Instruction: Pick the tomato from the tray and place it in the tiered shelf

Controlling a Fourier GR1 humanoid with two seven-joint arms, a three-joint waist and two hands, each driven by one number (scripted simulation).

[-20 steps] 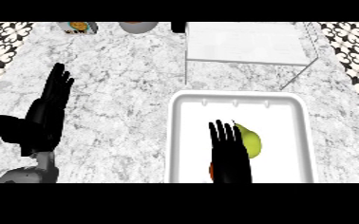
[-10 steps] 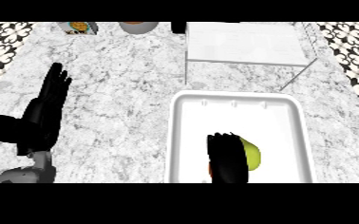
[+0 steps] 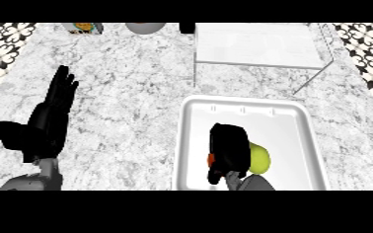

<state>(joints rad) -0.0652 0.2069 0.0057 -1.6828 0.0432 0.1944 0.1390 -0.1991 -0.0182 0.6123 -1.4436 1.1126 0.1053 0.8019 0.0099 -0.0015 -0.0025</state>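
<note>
- Tomato (image 3: 211,158): almost wholly hidden. Only a thin red-orange sliver shows at the left edge of the right hand (image 3: 230,145). Its outline and whether it rests on the tray floor cannot be made out.
- Right hand: black, over the middle of the tray (image 3: 291,111). The fingers are bunched together and curled downward round the tomato, so the hand reads as a short dark block. The fingertips point down and are hard to tell apart. A grey bit of forearm shows below it, cut off at the lower edge.
- Tomato relative to the fingers: beneath them and enclosed, peeking out on the thumb side. It lies in the tray's nearer half.
- Yellow-green fruit (image 3: 260,159): in the tray, just beside the right hand on its right. Its left part is covered by the hand.
- Tray: white, rectangular, with a raised rim. Its near end is cut off at the view's bottom.
- Tiered shelf (image 3: 258,44): pale top on thin legs, beyond the tray. Its lower levels cannot be seen from above.
- Left hand (image 3: 53,111): resting at the view's left over the counter (image 3: 131,103), fingers straight and close together, holding nothing.
- Far edge: grey bowl (image 3: 144,27), small packet (image 3: 84,27) and dark object (image 3: 186,27), all cut off and unidentifiable in detail.
</note>
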